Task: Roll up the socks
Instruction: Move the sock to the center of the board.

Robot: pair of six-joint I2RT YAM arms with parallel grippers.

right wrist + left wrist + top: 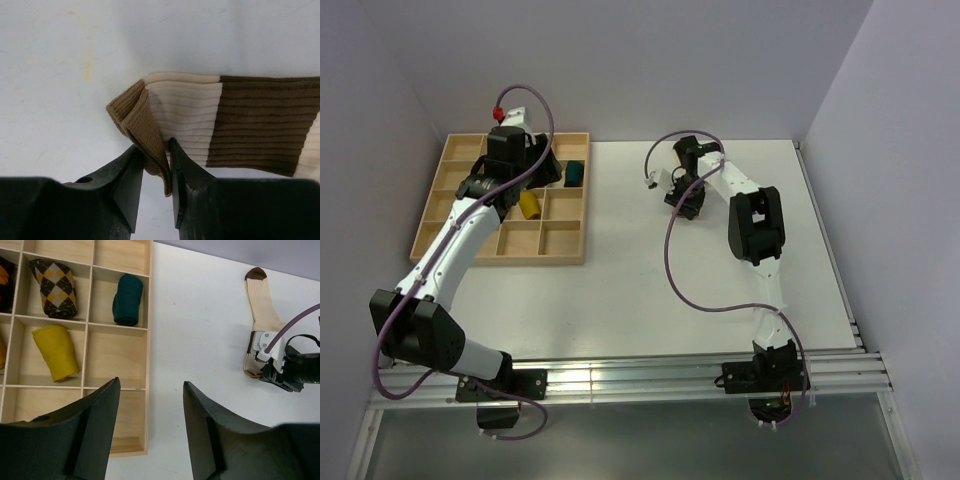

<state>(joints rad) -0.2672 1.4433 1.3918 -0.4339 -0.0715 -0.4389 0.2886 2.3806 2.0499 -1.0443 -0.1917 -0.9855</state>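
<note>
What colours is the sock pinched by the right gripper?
Cream sock with brown bands, tan cuff; right wrist view shows it best.

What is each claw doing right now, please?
Left claw: open, holding nothing.
Right claw: closed on the cream sock, pinching its brown cuff.

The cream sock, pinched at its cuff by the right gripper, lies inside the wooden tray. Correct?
No: the cream sock, pinched at its cuff by the right gripper, lies on the table outside the wooden tray, as the left wrist view shows.
</note>
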